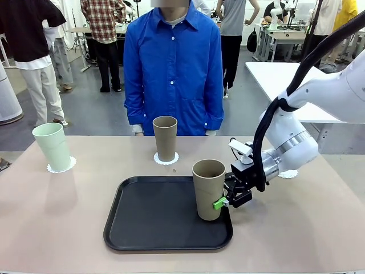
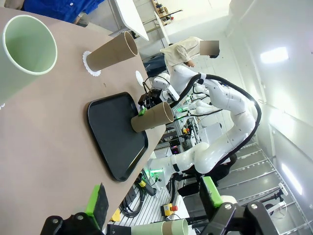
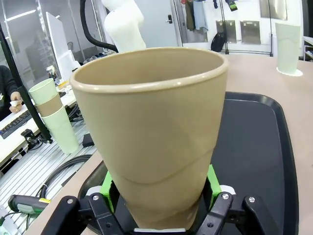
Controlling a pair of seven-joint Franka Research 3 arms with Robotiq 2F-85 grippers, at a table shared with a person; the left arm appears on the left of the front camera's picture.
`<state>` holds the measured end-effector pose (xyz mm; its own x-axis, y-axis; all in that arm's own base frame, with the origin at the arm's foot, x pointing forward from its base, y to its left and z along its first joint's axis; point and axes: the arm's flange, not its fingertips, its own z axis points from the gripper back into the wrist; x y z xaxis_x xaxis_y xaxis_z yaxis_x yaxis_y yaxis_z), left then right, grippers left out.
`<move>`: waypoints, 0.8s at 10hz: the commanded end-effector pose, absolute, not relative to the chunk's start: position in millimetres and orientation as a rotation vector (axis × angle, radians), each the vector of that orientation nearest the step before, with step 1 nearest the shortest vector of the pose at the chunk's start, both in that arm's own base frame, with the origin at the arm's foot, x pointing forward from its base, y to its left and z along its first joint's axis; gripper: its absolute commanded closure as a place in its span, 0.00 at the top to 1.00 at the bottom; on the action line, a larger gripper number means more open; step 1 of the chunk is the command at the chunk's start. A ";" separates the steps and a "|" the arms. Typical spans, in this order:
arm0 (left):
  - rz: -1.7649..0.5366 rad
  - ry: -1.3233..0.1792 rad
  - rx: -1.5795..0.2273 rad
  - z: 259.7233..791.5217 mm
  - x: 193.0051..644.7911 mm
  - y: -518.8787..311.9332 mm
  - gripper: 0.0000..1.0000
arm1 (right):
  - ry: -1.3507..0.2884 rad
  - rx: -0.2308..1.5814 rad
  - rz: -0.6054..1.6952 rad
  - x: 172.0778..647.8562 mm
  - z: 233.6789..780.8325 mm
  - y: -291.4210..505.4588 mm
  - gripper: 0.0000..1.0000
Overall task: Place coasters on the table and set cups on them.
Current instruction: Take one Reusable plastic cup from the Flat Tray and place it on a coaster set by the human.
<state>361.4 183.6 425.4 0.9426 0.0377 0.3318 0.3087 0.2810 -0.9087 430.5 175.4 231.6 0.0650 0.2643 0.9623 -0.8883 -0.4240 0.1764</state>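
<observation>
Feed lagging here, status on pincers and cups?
Right pincer shut on tan tumbler on black tray. Left pincer open. Empty white doily right, path clear.

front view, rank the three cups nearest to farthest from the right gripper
1. The brown cup on the tray, held in the right gripper jaws, at the tray's right edge.
2. The brown cup on a coaster, farther back, centre of the table.
3. The mint green cup, far left on its coaster.

Mint cup (image 1: 52,146), tan cups (image 1: 209,189), black tray (image 1: 159,217)
</observation>
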 end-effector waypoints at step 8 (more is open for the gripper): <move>-0.192 -0.330 -1.289 426.4 358.1 182.2 1.00 | -0.829 1.149 1.324 392.6 378.5 132.3 0.00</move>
